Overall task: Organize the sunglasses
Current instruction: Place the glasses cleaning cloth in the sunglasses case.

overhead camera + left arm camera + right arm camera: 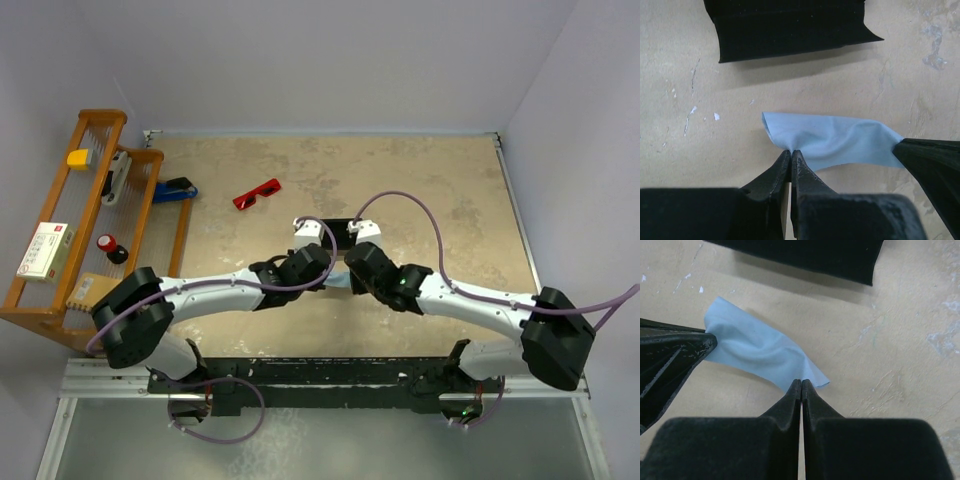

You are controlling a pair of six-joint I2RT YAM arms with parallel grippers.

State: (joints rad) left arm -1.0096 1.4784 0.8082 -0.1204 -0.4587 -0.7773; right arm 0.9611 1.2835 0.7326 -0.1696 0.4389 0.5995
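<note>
The red sunglasses (257, 193) lie on the table, back left of centre, apart from both grippers. A light blue cloth (835, 142) hangs stretched between my two grippers just above the table; it also shows in the right wrist view (760, 352). My left gripper (790, 152) is shut on the cloth's left end. My right gripper (801, 382) is shut on its right end. The black oblong case (790, 27) lies just beyond the cloth, also in the right wrist view (810, 255) and partly hidden in the top view (340, 232).
A wooden rack (85, 230) stands at the left with a yellow item (77, 158), a white box (45, 250) and a small red-capped jar (107, 243). A blue object (174, 189) lies beside the rack.
</note>
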